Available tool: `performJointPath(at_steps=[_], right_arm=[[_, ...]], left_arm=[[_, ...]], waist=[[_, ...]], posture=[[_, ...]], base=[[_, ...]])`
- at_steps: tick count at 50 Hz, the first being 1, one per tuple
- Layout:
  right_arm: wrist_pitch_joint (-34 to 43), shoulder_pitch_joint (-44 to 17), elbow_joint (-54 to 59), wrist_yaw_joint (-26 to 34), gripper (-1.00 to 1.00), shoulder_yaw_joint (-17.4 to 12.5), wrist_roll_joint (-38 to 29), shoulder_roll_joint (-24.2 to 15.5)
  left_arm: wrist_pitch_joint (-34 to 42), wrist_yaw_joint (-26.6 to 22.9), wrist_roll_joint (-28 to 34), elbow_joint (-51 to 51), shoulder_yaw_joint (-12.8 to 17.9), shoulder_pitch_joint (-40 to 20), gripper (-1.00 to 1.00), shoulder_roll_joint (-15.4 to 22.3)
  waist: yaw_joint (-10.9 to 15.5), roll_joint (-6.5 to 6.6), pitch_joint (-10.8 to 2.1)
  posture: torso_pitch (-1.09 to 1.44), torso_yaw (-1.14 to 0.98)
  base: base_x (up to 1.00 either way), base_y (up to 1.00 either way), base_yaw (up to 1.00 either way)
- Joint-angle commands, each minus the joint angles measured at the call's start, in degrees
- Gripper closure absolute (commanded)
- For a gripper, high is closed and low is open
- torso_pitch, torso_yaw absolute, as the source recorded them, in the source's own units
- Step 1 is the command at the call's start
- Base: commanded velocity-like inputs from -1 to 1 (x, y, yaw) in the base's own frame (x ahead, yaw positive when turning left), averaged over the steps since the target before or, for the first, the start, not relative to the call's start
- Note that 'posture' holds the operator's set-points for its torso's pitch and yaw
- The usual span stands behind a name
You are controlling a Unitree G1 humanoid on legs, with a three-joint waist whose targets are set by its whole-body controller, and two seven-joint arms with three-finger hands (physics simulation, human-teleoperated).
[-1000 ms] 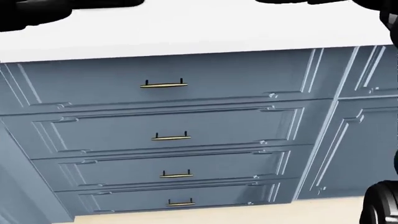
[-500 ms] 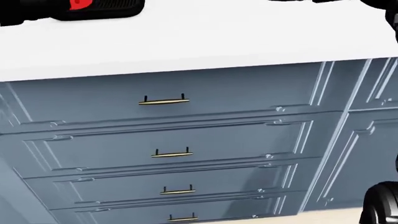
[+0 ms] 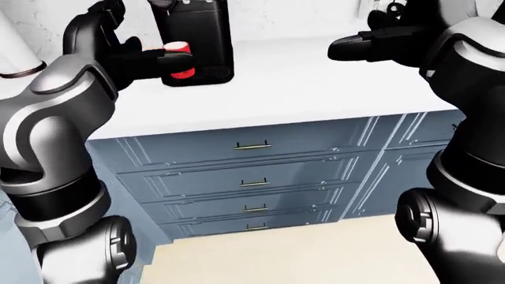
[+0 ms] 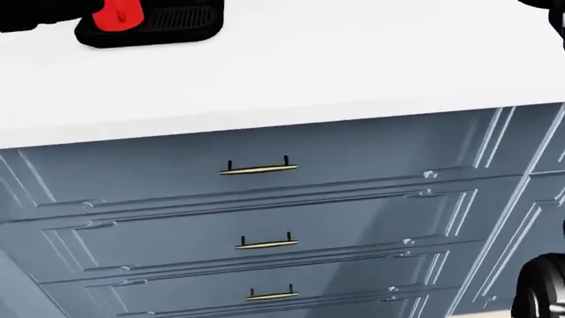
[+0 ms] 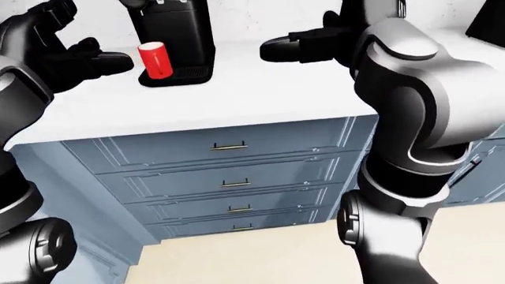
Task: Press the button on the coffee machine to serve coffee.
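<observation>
A black coffee machine [image 5: 177, 32] stands on the white counter [image 5: 260, 89] at the upper left of the right-eye view. A red cup [image 5: 155, 60] sits on its drip tray. The machine's button does not show. My left hand [image 5: 99, 59] hangs open just left of the cup, fingers pointing toward it and apart from it. My right hand [image 5: 286, 48] is raised over the counter to the right of the machine, fingers extended and holding nothing. In the head view only the machine's base [image 4: 150, 26] and the cup [image 4: 117, 14] appear at the top left.
Below the counter runs a blue cabinet with a stack of several drawers with brass handles [image 4: 257, 169]. A cabinet door [image 3: 402, 171] lies to their right. Beige floor [image 5: 260, 254] spreads at the bottom. A dark object [image 5: 485, 23] stands at the counter's far right.
The head view has shifted: the drawers slid down and the counter fills more of the picture. The machine's base and red cup have come into view at the top left.
</observation>
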Motion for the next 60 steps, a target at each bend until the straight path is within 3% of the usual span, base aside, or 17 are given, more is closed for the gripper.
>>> performJointPath(at_steps=[1, 10, 13, 14, 17, 22, 24, 26, 27, 28, 35, 40, 49, 52, 54, 56, 60], right_arm=[[-1.8, -1.4, -1.3, 0.1, -1.00, -0.5, 0.0, -0.5], [-1.7, -1.2, -1.7, 0.0, -1.00, -0.7, 0.0, -0.4], [-2.0, -1.0, -1.3, 0.1, -1.00, -0.6, -0.1, -0.5], [-2.1, -1.0, -1.2, 0.1, -1.00, -0.6, -0.1, -0.5], [-2.8, -0.7, -0.8, 0.0, -1.00, -0.5, -0.2, -0.2], [-4.0, -0.5, 0.3, 0.4, -1.00, -0.5, -0.1, 0.0], [-4.1, -0.4, 0.5, 0.5, -1.00, -0.8, 0.0, -0.4], [-3.9, -0.4, 0.3, 0.5, -1.00, -0.8, 0.1, -0.6], [-3.7, -0.4, 0.2, 0.4, -1.00, -0.8, 0.2, -0.6], [-3.8, -0.2, 0.1, 0.4, -1.00, -0.8, 0.2, -0.6], [-4.2, 0.5, 0.0, 0.6, -1.00, -0.8, 0.4, -0.6], [-4.5, 0.3, 0.6, 0.8, -1.00, -0.7, 0.3, -1.0], [-4.2, 0.2, 0.5, 1.0, -1.00, -0.5, 0.2, -1.2], [-4.4, 0.1, 0.7, 1.0, -1.00, -0.4, 0.1, -1.0], [-4.6, 0.4, 0.6, 1.1, -1.00, -0.4, 0.0, -0.8], [-4.5, 0.7, 0.3, 1.1, -1.00, -0.5, 0.1, -0.6], [-4.5, 0.7, 0.3, 1.1, -1.00, -0.5, 0.2, -0.4]], left_arm=[[-1.2, 0.1, 0.3, -0.9, 0.2, -1.8, -1.00, 0.4], [-2.0, -0.4, 0.6, -0.8, 0.6, -0.5, -1.00, 0.8], [-2.8, -1.3, 1.1, -0.7, 1.1, 1.0, -1.00, 1.5], [-3.0, -1.5, 1.2, -0.6, 1.4, 1.5, -1.00, 1.8], [-3.2, -1.9, 1.2, -1.1, 2.1, 2.8, -1.00, 2.3], [-2.6, -1.7, 0.8, -1.2, 2.5, 2.0, -1.00, 2.9], [-2.6, -1.8, 0.8, -1.0, 2.5, 1.9, -1.00, 3.4], [-2.3, -1.5, 0.6, -1.5, 2.6, 2.0, -1.00, 3.3], [-2.3, -1.3, 0.6, -1.5, 2.5, 1.9, -1.00, 3.2], [-2.3, -1.2, 0.5, -1.3, 2.3, 1.6, -1.00, 3.0], [-2.4, -1.0, 0.5, -1.9, 2.0, 2.4, -1.00, 2.3], [-3.1, -1.1, 0.9, -0.9, 1.5, 1.7, -1.00, 2.0], [-2.4, -1.0, 0.8, -1.3, 1.6, 1.4, -1.00, 2.0], [-2.4, -1.0, 0.9, -1.1, 1.5, 1.1, -1.00, 2.0], [-2.0, -1.0, 0.8, -1.5, 1.7, 1.3, -1.00, 2.2], [-2.5, -1.2, 0.9, -1.4, 1.7, 1.7, -1.00, 2.1], [-2.3, -1.0, 0.8, -1.3, 1.8, 1.3, -1.00, 2.0]], waist=[[-0.3, 0.83, -1.68], [0.0, -3.81, -1.07], [0.4, -7.29, -1.55], [0.2, -5.43, -1.42], [0.1, -6.31, -2.05], [0.0, -3.96, -1.08], [-0.3, -1.69, -1.08], [-0.5, 2.98, -2.43], [-0.3, 0.09, -1.70], [-0.4, 1.07, -1.35], [-0.1, -2.53, -1.24], [0.4, -6.96, -1.66], [0.2, -4.50, -1.28], [-0.4, -1.19, -1.18], [-1.0, 1.57, -2.77], [-0.6, 1.11, -1.25], [-0.3, -1.16, -1.54]], posture=[[0.00, 0.00], [0.00, 0.00], [0.00, 0.00], [0.00, 0.00], [0.00, 0.00], [0.00, 0.00], [0.00, 0.00], [0.00, 0.00], [0.00, 0.00], [0.00, 0.00], [0.00, 0.00], [0.00, 0.00], [0.00, 0.00], [0.00, 0.00], [0.00, 0.00], [0.00, 0.00], [0.00, 0.00]], base=[[0.10, 0.27, 0.00], [0.09, 0.27, 0.00], [0.09, 0.27, 0.00], [0.09, 0.27, 0.00], [0.09, 0.27, 0.00], [0.09, 0.26, 0.00], [0.09, 0.25, 0.00], [0.09, 0.24, 0.00], [0.10, 0.24, 0.00], [0.09, 0.24, 0.00], [0.09, 0.24, 0.00], [0.10, 0.23, 0.00], [0.09, 0.22, 0.00], [0.10, 0.22, 0.00], [0.09, 0.22, 0.00], [0.10, 0.22, 0.00], [0.10, 0.18, 0.00]])
